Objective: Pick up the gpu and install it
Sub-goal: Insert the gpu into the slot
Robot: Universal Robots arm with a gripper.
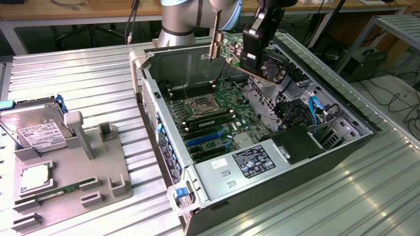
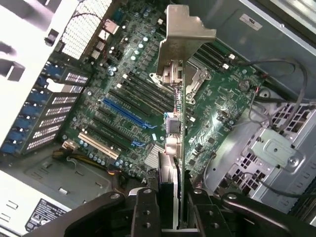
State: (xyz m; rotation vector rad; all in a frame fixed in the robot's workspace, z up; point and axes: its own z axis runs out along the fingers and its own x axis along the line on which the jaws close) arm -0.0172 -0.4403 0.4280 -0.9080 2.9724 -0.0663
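Above the open computer case (image 1: 341, 123), the robot arm's gripper (image 1: 255, 55) holds the gpu (image 1: 231, 48) in the air, clear of the motherboard (image 1: 217, 120) that lies on the case floor. The jaws stand partly closed, clamped on the two faces of the thin card. In the wrist view the dark fingers (image 2: 145, 210) of the gripper (image 2: 175, 212) pinch the gpu (image 2: 178, 143) edge-on, and its silver bracket (image 2: 183, 34) sticks out at the far end over the board. In the exterior view the card hangs tilted over the far part of the case, with the silver bracket (image 1: 215, 39) toward the exterior view's left and the round fan (image 1: 274, 67) toward the exterior view's right. Inside the case, the processor socket (image 1: 200, 104) and the blue expansion slots (image 1: 202, 141) sit exposed below the card, and the power supply (image 1: 244, 164) fills the near end. Well apart from the case, on the exterior view's left, a grey parts holder (image 1: 105, 172) rests on the ribbed metal table (image 1: 85, 78), carrying a silver hard drive (image 1: 36, 130), a processor chip (image 1: 34, 178) and a narrow green memory stick (image 1: 59, 191).
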